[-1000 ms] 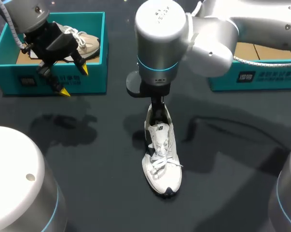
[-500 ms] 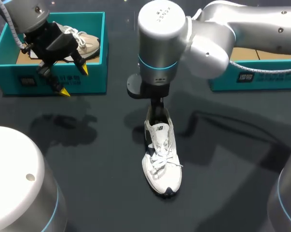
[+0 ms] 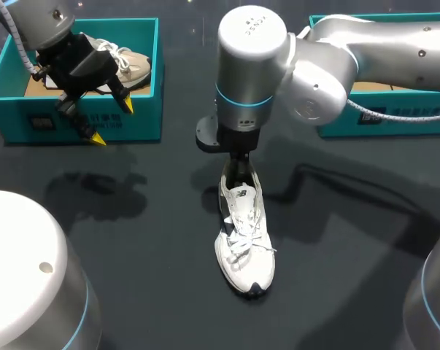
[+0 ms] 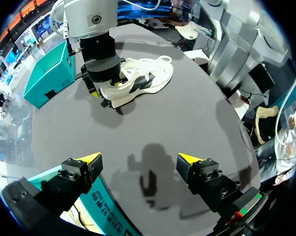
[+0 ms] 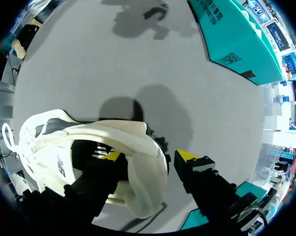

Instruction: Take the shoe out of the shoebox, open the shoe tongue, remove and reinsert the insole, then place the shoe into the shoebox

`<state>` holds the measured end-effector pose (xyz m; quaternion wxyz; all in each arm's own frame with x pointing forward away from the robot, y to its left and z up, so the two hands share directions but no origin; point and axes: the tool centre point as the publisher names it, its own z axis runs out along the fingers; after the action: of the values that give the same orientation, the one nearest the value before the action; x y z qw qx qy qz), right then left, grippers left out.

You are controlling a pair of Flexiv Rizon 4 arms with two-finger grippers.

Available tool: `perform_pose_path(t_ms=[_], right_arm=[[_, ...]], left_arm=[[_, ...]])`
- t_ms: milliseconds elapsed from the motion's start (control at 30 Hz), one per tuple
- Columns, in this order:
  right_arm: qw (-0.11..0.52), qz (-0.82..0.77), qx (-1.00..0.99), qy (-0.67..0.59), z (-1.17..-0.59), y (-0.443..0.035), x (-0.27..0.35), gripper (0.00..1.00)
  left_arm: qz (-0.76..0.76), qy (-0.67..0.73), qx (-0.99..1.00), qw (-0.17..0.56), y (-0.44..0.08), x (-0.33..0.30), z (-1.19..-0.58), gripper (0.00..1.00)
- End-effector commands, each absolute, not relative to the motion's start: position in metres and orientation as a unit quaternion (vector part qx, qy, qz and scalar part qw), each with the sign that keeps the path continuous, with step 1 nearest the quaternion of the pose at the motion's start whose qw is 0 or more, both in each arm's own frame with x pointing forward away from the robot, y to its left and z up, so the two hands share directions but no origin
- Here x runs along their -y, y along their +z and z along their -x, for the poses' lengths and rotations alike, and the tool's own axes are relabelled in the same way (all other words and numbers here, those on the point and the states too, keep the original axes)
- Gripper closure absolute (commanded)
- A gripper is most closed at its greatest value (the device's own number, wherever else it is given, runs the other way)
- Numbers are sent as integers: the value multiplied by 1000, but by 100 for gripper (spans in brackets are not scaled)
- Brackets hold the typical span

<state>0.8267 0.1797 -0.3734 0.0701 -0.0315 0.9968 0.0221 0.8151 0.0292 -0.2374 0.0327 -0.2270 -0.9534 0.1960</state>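
Observation:
A white shoe lies on the dark table, toe toward the front edge. My right gripper stands at its heel, pointing down. One finger is inside the shoe and the other is outside the heel wall, with a narrow gap showing beside that outer finger. The insole is hidden. My left gripper hangs open and empty over the front wall of the left teal shoebox.
A second pale shoe lies in the left shoebox. Another teal shoebox stands at the back right, partly behind my right arm. My arms' grey bases fill the front corners.
My right gripper's fingers have drawn closer together around the shoe's heel, and its wrist has shifted slightly right. The shoe and my left arm have not moved.

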Motion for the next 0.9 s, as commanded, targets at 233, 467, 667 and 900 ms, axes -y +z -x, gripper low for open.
perform_pose_path(t_ms=[233,467,667,900], right_arm=[[58,47,-997,33,-829,-378,-178,45],[52,52,-997,32,-829,-381,-179,51],[47,58,-997,32,-828,-383,-183,51],[40,60,-997,30,-826,-385,-184,55]], left_arm=[[227,195,953,33,-237,-29,-815,0],[227,195,953,33,-237,-29,-815,0],[227,195,953,33,-237,-29,-815,0],[227,195,953,33,-237,-29,-815,0]])
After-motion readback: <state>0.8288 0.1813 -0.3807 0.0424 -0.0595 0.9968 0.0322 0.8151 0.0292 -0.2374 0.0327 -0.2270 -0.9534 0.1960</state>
